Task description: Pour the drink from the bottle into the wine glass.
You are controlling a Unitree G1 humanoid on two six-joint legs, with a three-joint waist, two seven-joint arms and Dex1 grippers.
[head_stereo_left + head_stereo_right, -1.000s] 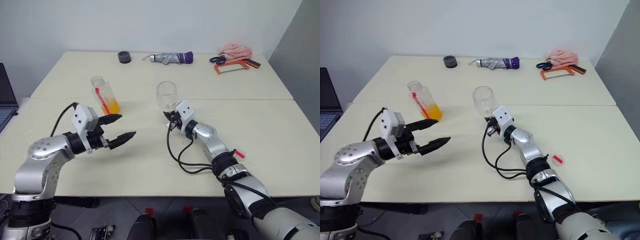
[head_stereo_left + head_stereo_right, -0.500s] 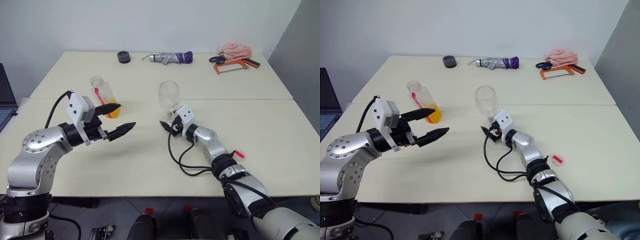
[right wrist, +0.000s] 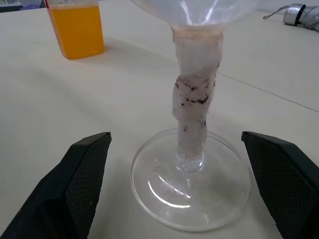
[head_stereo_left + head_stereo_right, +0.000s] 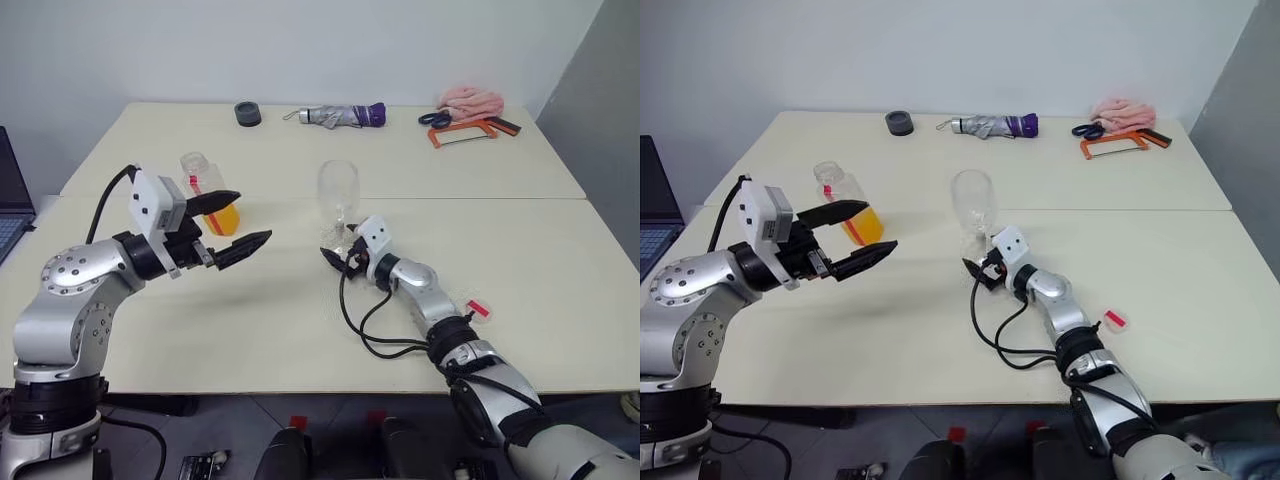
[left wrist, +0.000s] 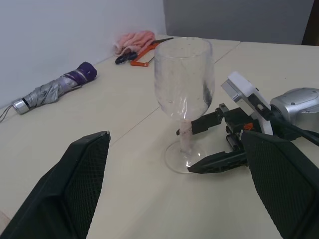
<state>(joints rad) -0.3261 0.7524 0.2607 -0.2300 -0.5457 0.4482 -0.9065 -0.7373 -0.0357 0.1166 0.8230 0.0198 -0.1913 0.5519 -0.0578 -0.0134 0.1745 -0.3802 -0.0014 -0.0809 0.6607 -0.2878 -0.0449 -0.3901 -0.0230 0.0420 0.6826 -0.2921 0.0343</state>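
Just beyond the spread-fingered left gripper [image 4: 232,221] stands the upright bottle [image 4: 208,190]; right gripper [image 4: 338,254] gapes at the wine glass [image 4: 339,194] stem.

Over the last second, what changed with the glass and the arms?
The right end effector let go of the wine glass: a second ago it held the glass tilted; now the glass stands upright on the table, open fingers either side of the stem. The left end effector rose, open. The bottle stayed put.

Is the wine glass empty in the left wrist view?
Yes, the wine glass has a clear bowl with no drink in it.
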